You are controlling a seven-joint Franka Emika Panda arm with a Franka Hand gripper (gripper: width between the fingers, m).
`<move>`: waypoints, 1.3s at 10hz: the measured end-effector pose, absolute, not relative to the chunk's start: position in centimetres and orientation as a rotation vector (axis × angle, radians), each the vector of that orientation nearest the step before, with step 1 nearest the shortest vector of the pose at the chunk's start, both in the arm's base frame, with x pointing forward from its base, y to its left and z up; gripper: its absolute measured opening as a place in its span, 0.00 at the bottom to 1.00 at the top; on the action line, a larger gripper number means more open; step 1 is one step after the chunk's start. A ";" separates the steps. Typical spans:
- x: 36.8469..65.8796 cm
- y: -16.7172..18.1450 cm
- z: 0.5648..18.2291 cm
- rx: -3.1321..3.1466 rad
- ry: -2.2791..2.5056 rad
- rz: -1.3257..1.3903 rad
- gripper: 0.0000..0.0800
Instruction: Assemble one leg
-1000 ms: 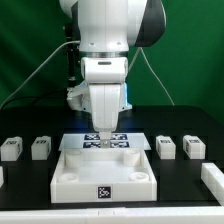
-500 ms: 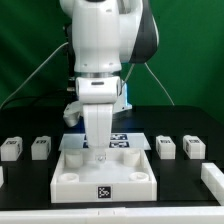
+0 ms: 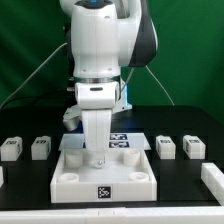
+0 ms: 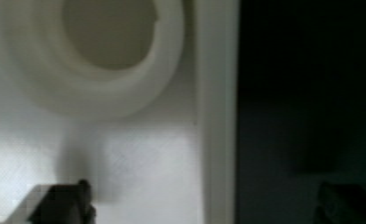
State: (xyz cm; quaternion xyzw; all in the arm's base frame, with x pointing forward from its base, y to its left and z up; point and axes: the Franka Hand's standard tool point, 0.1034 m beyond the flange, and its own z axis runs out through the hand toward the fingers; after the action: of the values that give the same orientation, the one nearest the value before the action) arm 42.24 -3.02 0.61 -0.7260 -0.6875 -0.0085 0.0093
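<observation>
Outside, the hand [image 3: 97, 153] hangs at the middle of the back edge of the white panel [image 3: 75, 180]; each leg [image 3: 40, 147], a blocky tagged peg, sits on the dark bench [image 3: 25, 205] at mid-frame. The wrist camera reveals spread fingers [image 4: 64, 205] gripping nothing, and a smooth round socket [image 4: 109, 40].

The arm [image 3: 100, 60] hides part of the marker board [image 3: 126, 142]; the wrist view crops the gripper [image 4: 206, 205].

The black desk [image 3: 25, 200] carries a white panel [image 3: 103, 178] directly beneath the pincer [image 3: 98, 155], with the marker board [image 3: 122, 142] just behind. Two legs [image 3: 40, 148] [image 3: 10, 149] lie to the exterior view's left of the pincer, and two more [image 3: 166, 147] [image 3: 192, 148] lie to its right, all apart from the panel.
</observation>
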 end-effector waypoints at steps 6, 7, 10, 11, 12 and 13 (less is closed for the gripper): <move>42.2 -3.0 0.6 -2.268 -2.146 -0.026 0.07; 42.2 -3.0 0.6 -2.268 -2.146 -0.026 0.07; 42.2 -3.0 0.6 -2.268 -2.146 -0.026 0.07; 42.2 -3.0 0.6 -2.268 -2.146 -0.026 0.07; 42.2 -3.0 0.6 -2.268 -2.146 -0.026 0.07; 42.4 -2.7 0.6 -2.275 -2.138 -0.029 0.07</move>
State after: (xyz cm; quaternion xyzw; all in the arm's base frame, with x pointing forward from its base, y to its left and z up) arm 42.35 -2.69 0.60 -0.7287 -0.6847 -0.0093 0.0097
